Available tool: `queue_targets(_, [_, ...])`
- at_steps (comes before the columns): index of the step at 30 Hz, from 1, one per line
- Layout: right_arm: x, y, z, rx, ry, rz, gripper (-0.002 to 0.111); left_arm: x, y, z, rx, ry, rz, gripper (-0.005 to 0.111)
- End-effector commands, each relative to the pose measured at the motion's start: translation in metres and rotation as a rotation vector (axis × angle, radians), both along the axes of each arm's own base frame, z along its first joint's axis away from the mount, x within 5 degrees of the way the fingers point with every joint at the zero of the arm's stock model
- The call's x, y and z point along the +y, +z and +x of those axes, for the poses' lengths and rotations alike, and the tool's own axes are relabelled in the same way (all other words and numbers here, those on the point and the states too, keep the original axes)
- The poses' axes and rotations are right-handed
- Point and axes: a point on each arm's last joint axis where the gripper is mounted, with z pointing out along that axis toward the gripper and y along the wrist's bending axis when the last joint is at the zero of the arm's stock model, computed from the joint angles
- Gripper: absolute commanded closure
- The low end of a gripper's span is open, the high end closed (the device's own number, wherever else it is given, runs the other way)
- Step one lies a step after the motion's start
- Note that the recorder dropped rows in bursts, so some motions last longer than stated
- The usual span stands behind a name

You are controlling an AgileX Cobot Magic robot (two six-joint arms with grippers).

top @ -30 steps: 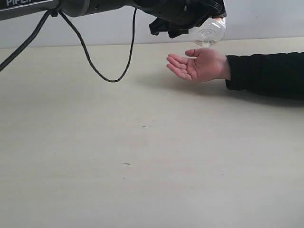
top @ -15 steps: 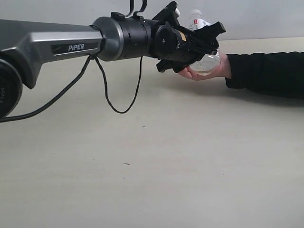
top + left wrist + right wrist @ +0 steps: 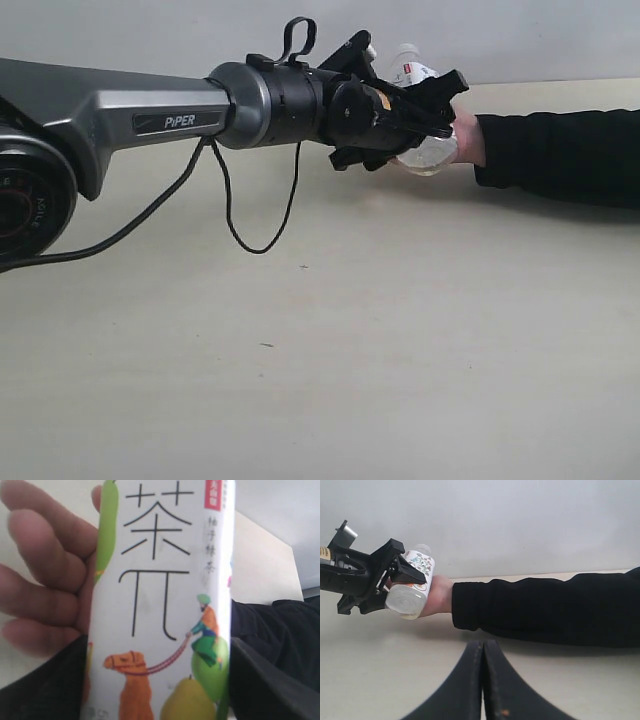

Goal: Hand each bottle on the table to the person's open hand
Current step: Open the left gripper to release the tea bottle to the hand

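One "茶π" bottle (image 3: 160,605), one "PiPER" arm (image 3: 110,105)

bottle (image 3: 428,155) in left tool (image 3: 440,108) | on hand (image 3: 467,135), seemingly | hand over table (image 3: 300,350), right side

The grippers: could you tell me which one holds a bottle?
The left gripper, clamped on the fruit-label bottle at the person's hand; the right gripper is shut, empty.
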Motion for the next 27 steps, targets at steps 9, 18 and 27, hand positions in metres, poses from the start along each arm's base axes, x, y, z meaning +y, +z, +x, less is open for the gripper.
queue_targets(9, [0.0,-0.001,0.0,-0.005,0.002,0.001,0.108,0.002,0.004,0.002,-0.02,0.004,-0.008,0.049])
queue_targets(18, [0.0,-0.001,0.0,-0.005,0.002,0.001,0.108,0.003,0.005,0.0,0.003,-0.003,0.009,0.023])
queue_targets(27, [0.0,-0.001,0.0,-0.005,0.002,0.001,0.108,0.006,0.027,-0.006,-0.013,-0.071,0.081,0.023])
